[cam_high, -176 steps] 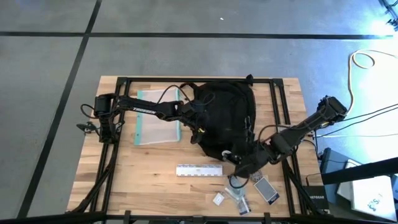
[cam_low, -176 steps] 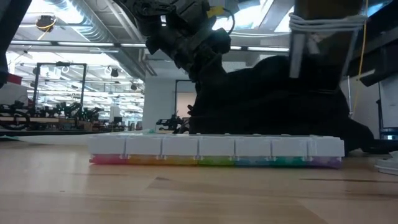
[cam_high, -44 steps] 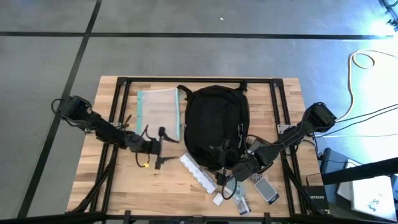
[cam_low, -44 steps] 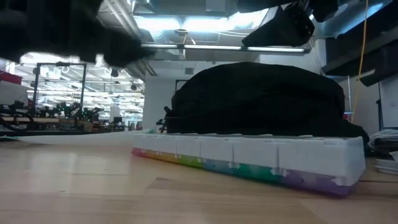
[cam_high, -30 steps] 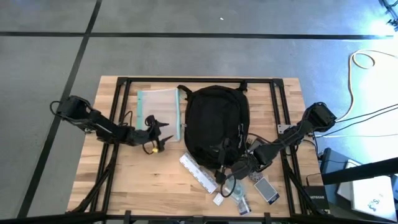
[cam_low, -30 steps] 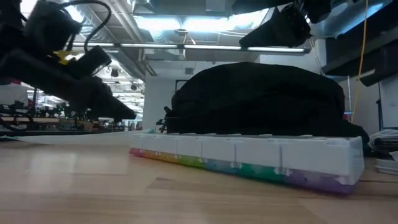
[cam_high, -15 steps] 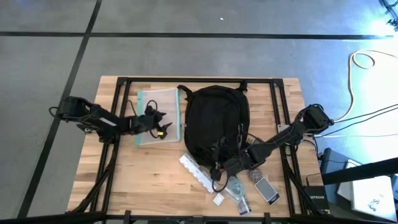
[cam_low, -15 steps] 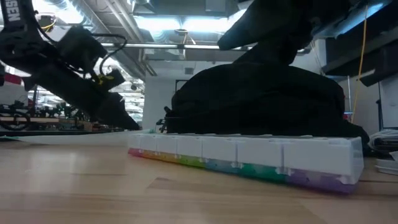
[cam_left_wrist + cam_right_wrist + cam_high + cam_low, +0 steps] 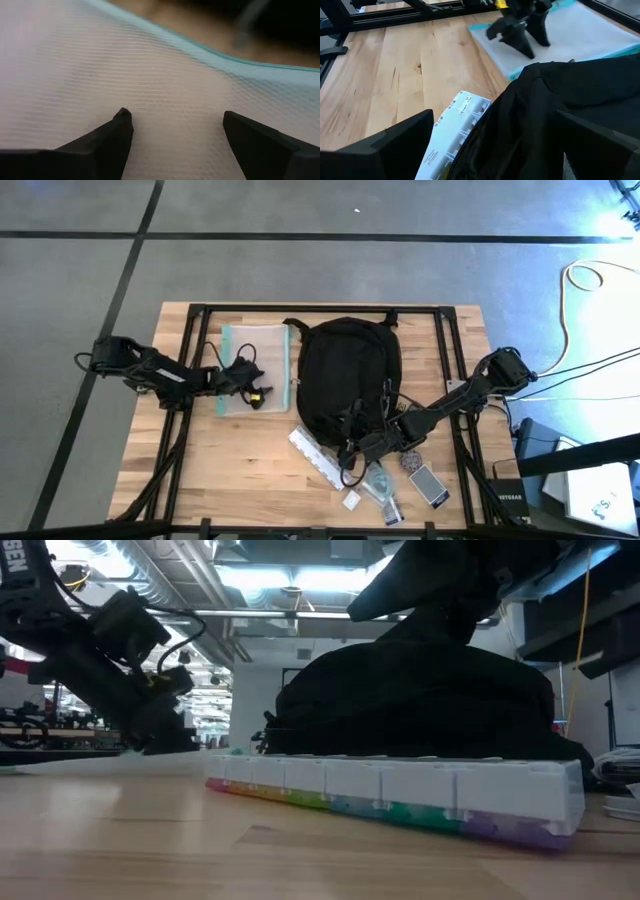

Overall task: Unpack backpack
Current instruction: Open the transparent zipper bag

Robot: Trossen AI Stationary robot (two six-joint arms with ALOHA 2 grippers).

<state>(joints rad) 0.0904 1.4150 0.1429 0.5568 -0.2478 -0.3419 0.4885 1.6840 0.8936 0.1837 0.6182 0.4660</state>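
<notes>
Sitting mid-table: backpack (image 9: pixel 348 380), black, rounded. Pill organiser (image 9: pixel 318 457) lies against its near edge, small items (image 9: pixel 385 490) scattered just beyond. Right gripper (image 9: pixel 348 448) hovers at bag's near edge, jaws spread wide, nothing held. Left gripper (image 9: pixel 256 396) low over mesh pouch (image 9: pixel 252 340) beside bag, fingers apart, empty. Unpacking looks midway. Next, I'd guess: right gripper reaches into bag's opening, closes on next item.

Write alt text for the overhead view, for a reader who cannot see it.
A black backpack lies in the middle of a wooden table. The open left gripper is over a clear teal-edged pouch on its left; the open right gripper sits at its near edge, by a white pill organiser.
</notes>
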